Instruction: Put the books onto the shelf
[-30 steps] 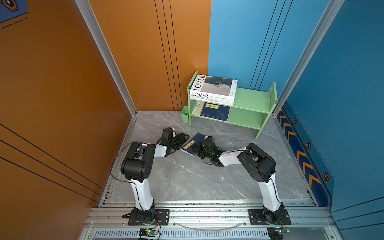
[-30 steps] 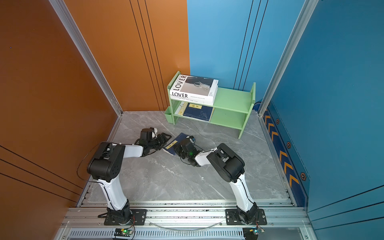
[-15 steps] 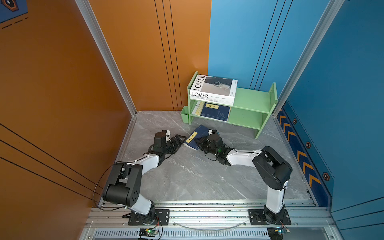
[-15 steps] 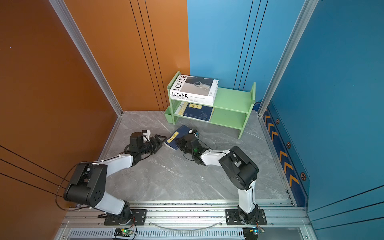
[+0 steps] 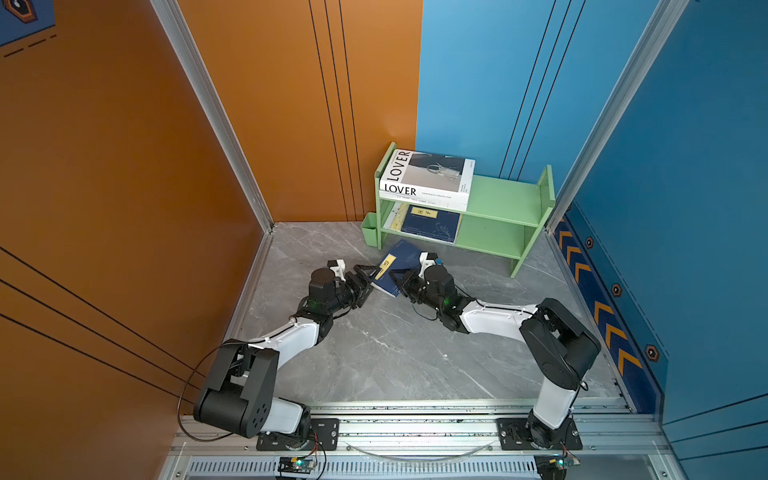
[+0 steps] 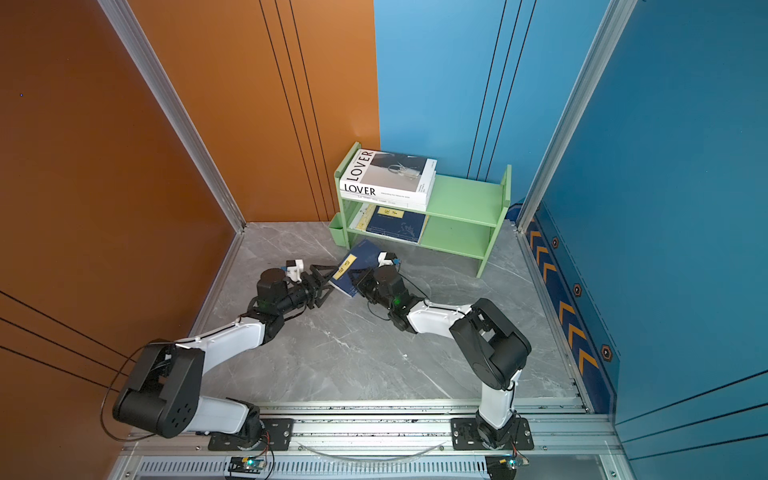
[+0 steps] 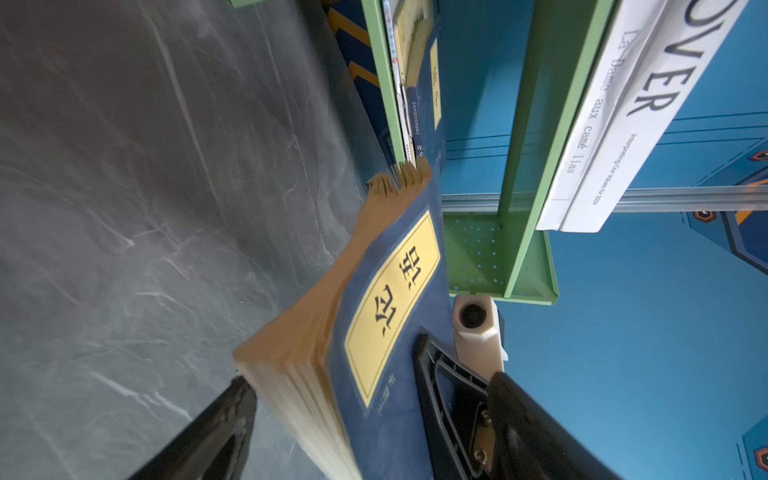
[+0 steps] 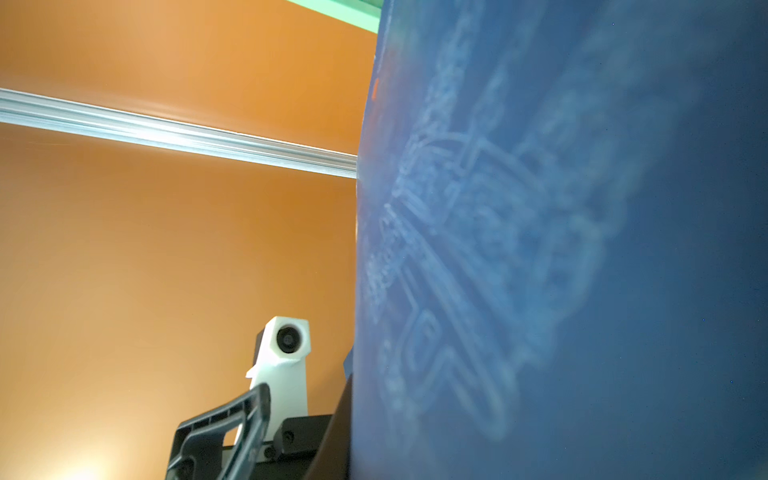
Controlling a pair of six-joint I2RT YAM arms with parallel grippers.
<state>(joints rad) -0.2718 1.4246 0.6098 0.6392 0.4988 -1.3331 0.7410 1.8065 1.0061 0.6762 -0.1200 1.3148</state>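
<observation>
The navy book sits tilted between the two arms. It is just in front of the shelf, at the left end of the lower tier and near the cup.

The right end effector is closed on the book, clamping the side that faces the right arm. In the left wrist view one of its black fingers lies flat on the blue cover. In the right wrist view that cover fills the frame close up and is blurred.

The left end effector stands wide open at the book's opposite side, by the yellow title label. In the left wrist view its two fingers straddle the book. One is on the page-edge side and the other is on the cover side. There is a gap at each, and neither touches the book.

The book's far corner points at the front edge of the lower tier, just beside a second navy book lying flat there. Whether it touches the shelf cannot be told. Its low corner is well clear of the counter.

On the top tier, the LOVER book lies flat on a white book at the left end.
</observation>
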